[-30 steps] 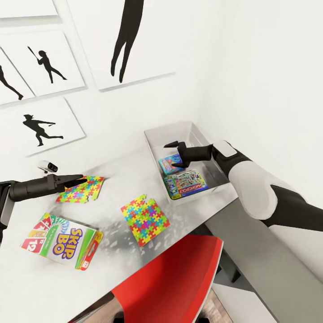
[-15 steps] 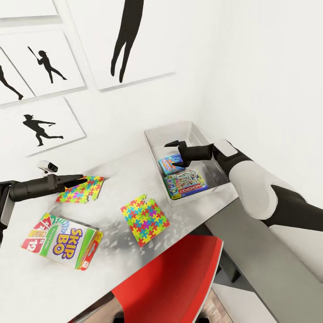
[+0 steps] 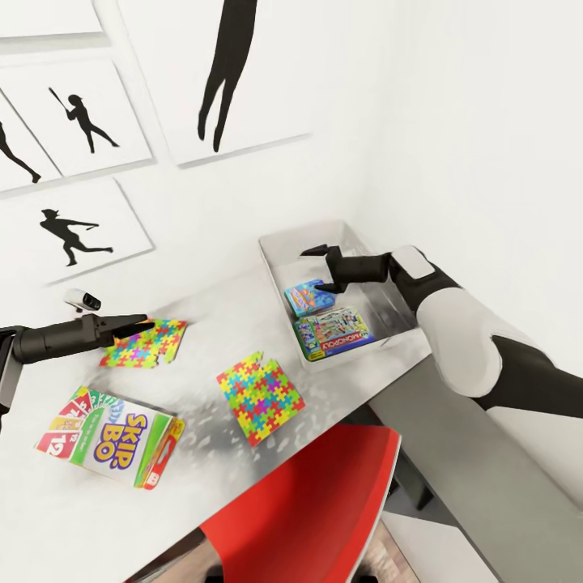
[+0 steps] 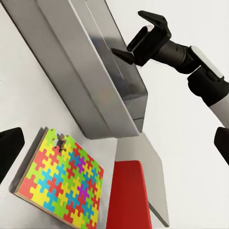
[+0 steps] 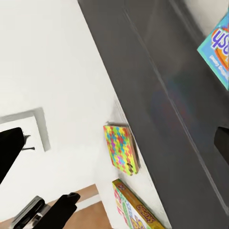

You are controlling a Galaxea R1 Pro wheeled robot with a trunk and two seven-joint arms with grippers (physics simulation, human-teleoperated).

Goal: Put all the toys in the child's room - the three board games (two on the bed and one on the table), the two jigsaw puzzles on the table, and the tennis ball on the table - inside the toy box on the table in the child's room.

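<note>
Lifted off the small board game [image 3: 308,296], right gripper [image 3: 321,268] fingers apart; left gripper [image 3: 139,324] fingers apart.

The table [image 3: 202,340] carries four things — a puzzle [image 3: 146,343] under the left tool [image 3: 138,325], a second puzzle [image 3: 260,397] midway, the toy box [image 3: 279,267] below the right tool [image 3: 322,268] — and a Skip-Bo box [image 3: 109,437].
</note>
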